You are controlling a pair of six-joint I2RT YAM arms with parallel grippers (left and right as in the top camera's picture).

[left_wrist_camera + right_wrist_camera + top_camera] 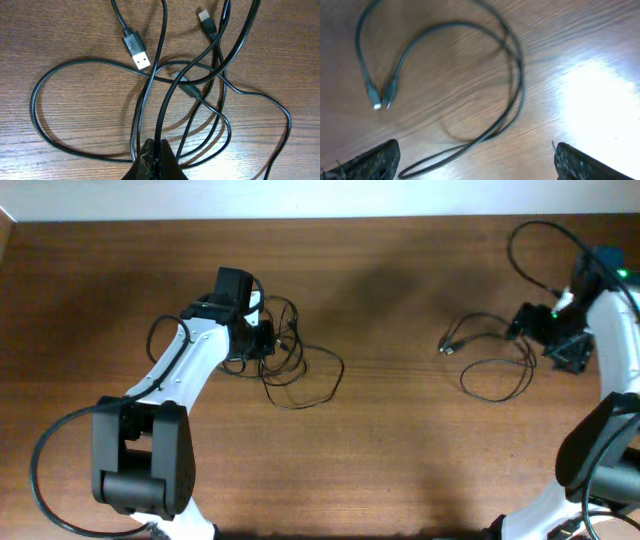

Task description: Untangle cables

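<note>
At nine o'clock on the wooden table [400, 430], my left pincer [156, 152] is pinched tight on the tangled cables [167, 100]. One black strand runs from between its tips toward twelve o'clock in the left wrist view. A USB plug [136, 51] lies at eleven o'clock of the knot's main crossing and a second plug [205, 19] at one o'clock. A small connector [190, 91] sits where several strands cross. One wide loop sweeps out to nine o'clock and another to four o'clock, both flat on the table. Across at three o'clock, well apart from the knot, a separate cable [519, 75] lies in a loose loop, its two end plugs [379, 102] side by side. My right pincer [475, 152] hovers above it with its jaws spread wide, holding nothing. That view is blurred, and a bright glare falls on the wood at three o'clock.
</note>
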